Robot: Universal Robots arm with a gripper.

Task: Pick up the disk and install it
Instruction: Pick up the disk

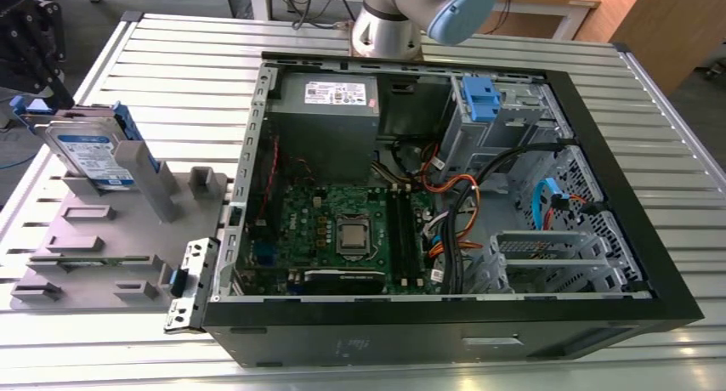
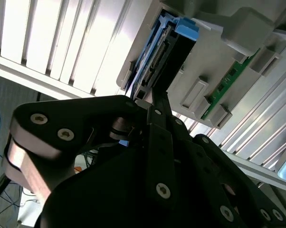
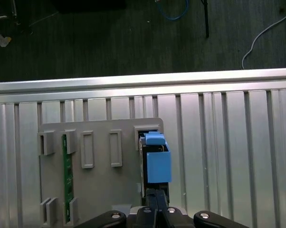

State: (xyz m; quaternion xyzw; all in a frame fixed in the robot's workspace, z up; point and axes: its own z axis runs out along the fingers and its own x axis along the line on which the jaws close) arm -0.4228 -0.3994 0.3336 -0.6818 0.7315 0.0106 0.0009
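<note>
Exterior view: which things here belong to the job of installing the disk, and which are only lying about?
Belong to the job:
disk, standing in the grey fixture
gripper, close to the disk
open computer case
drive cage, probably

Only lying about:
power supply
motherboard
green memory stick
cables

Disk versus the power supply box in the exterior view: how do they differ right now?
The disk stands on edge in the grey holder, outside the computer case; the power supply box sits inside it. The disk is thin, with a blue bracket; the power supply box is bulkier and has none. Both are grey metal with a label.
</note>
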